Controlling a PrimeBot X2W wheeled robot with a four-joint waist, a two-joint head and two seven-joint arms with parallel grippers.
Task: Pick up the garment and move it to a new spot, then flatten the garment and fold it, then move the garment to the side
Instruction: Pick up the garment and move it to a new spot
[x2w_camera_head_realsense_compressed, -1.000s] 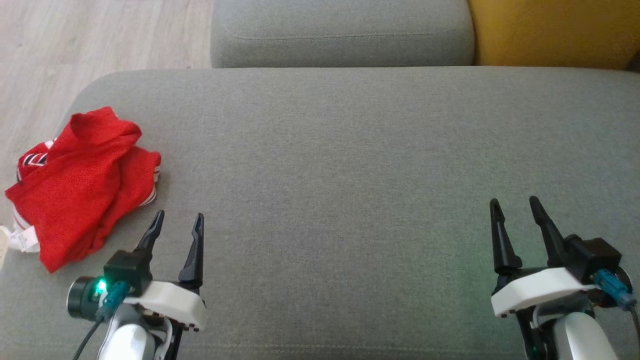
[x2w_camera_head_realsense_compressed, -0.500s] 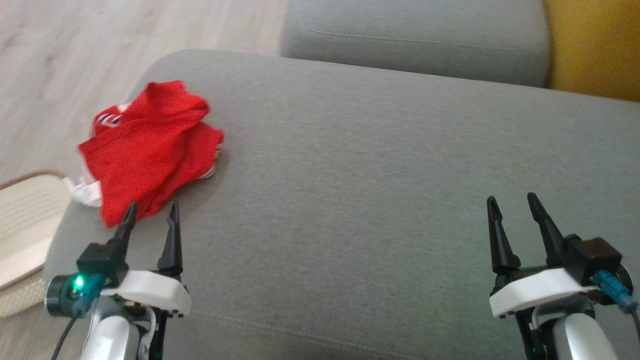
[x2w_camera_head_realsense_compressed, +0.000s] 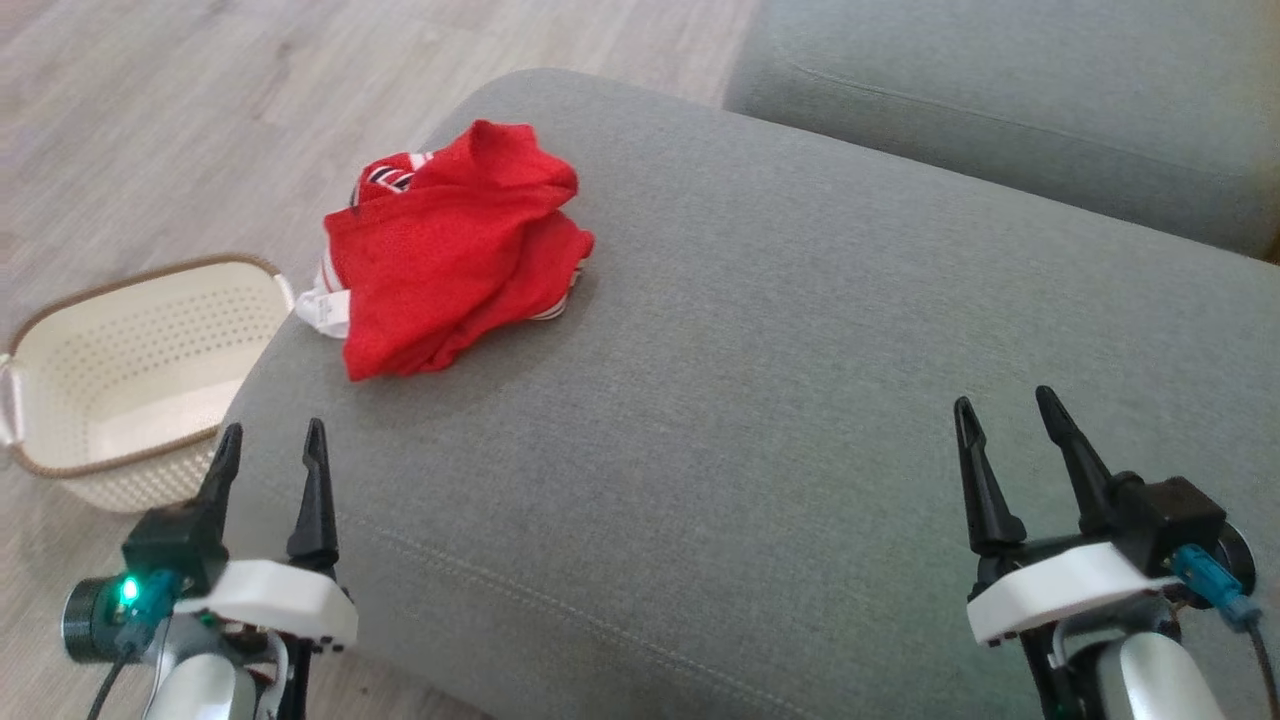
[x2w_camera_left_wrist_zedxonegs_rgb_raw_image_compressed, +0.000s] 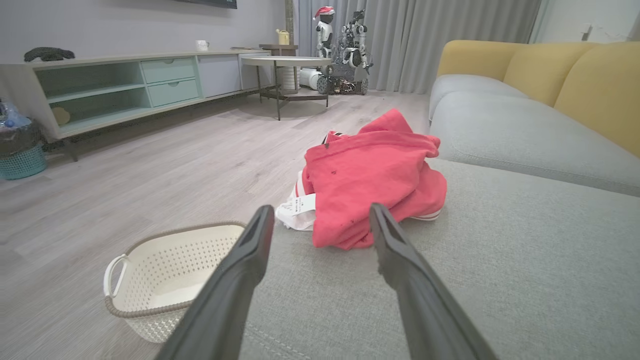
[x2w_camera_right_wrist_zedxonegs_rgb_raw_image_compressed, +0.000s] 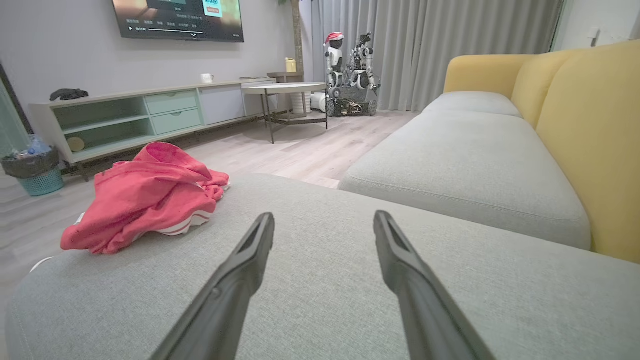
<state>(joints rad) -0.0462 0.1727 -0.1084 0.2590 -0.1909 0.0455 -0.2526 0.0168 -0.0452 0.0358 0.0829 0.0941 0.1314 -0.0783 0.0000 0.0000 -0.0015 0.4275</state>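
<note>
- Garment (x2w_camera_head_realsense_compressed: 455, 250), red with striped trim, lies crumpled in a loose heap at the end of a grey sofa cushion (x2w_camera_head_realsense_compressed: 800, 420). It is ahead of the left gripper (x2w_camera_head_realsense_compressed: 273, 428), a little to the right of its line and well apart from the fingertips.
- The left gripper's jaws stand wide and hold nothing. In the left wrist view the heap's near edge shows in the gap between the two fingers, farther out.
- The right gripper (x2w_camera_head_realsense_compressed: 1004, 398), jaws likewise wide and empty, hovers over bare cushion with the heap far off to its left.
- The cloth looks light, soft and limp. It should sag and trail from any hold, and a shallow pinch may catch one layer only and let the rest unfold.
- The likeliest hold is a raised fold on top of the heap, or the thick near edge facing the left jaws. The white label (x2w_camera_head_realsense_compressed: 322, 310) on the heap's left side looks too flimsy to lift by.
- A pale basket (x2w_camera_head_realsense_compressed: 150, 275) stands on the floor beyond the cushion's edge, left of the left jaws. A dragged garment could slip off that way.
</note>
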